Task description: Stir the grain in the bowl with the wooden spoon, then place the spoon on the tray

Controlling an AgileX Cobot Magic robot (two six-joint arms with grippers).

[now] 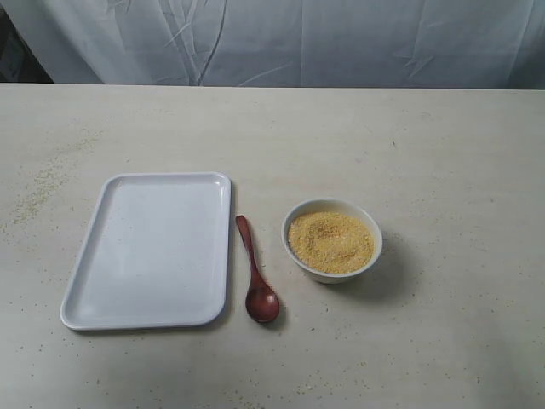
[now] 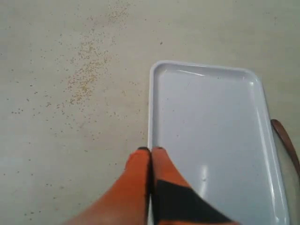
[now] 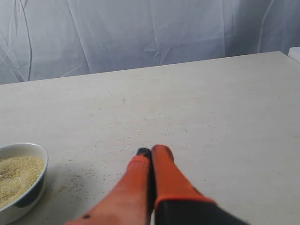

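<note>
Fingers [image 2: 136, 171] of the left gripper [image 2: 151, 150] are pressed together with nothing between them. The right gripper [image 3: 151, 151] is likewise closed and carries nothing. Neither arm appears in the exterior view.

Step in hand, as judged: pick up the wooden spoon [image 1: 255, 271]. It lies flat on the table [image 1: 443, 341], at 9 o'clock of the bowl [image 1: 333, 275] and apart from it. Its head points to 6 o'clock, its handle to about 12 o'clock.

Procedure:
1. Part the jaws before descending.
2. Set the jaws across the handle, not along it.
3. Grip the upper handle, away from the head, so the head can reach the grain [image 1: 330, 241].
4. Mind the tray [image 1: 83, 274]; its rim runs just beside the handle at 9 o'clock, and a wide jaw may catch it.
5. Lift straight up; the glossy handle may slip or roll.

Containers:
- Bowl: filled with grain nearly to the rim. Stir shallow and slowly, or grains will likely spill.
- Tray: nothing lies in it.
- Loose grains [image 2: 84, 75] are scattered on the table at 9 o'clock of the tray.
</note>
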